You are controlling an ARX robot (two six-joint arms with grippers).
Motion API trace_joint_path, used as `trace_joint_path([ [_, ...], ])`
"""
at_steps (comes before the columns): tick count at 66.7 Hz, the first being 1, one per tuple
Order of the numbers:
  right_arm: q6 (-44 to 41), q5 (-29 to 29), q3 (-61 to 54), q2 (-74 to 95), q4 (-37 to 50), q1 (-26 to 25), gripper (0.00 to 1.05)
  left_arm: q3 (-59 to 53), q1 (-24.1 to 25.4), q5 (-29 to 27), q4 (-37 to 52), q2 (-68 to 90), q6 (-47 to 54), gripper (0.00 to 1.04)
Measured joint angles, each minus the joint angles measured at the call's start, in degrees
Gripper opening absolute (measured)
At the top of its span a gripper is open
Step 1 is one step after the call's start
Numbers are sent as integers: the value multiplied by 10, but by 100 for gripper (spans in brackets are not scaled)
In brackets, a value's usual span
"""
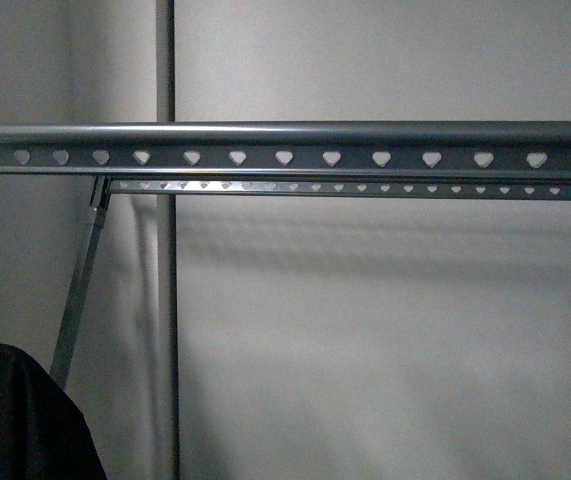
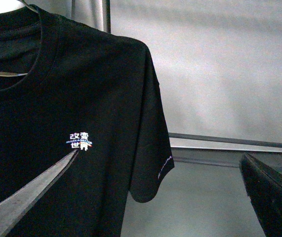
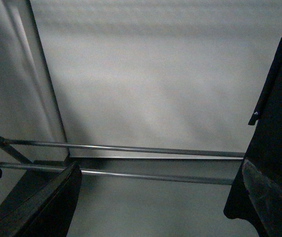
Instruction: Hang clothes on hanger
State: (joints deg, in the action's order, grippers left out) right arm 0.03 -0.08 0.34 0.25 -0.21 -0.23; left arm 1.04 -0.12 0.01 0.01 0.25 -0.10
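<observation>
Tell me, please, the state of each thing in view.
T-shirt: hanging unfolded, print facing out.
Rack: standing, rails bare in the front view.
Left pincer: open, gripping nothing.
Right pincer: open, gripping nothing.

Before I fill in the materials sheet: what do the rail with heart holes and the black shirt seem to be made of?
The rail looks like metal, grey with a satin finish: a bright glint runs along its rounded top and the heart holes are cleanly punched. The shirt looks like soft knit, likely cotton, matte black: ribbed collar, limp sleeve, white print.
</observation>
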Motion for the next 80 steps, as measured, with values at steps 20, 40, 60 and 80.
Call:
trace_joint_path([
  [20,0,0,0,0,0,0,97,0,0,0,0,0,0,98],
  [40,0,-1,0,0,0,0,97,30,97,182,111,163,-104,98],
  [60,0,0,0,0,0,0,97,246,17,-125,170,515,-285,98],
  [80,0,0,0,0,0,0,97,375,-10,-241,202,723,-360,98],
])
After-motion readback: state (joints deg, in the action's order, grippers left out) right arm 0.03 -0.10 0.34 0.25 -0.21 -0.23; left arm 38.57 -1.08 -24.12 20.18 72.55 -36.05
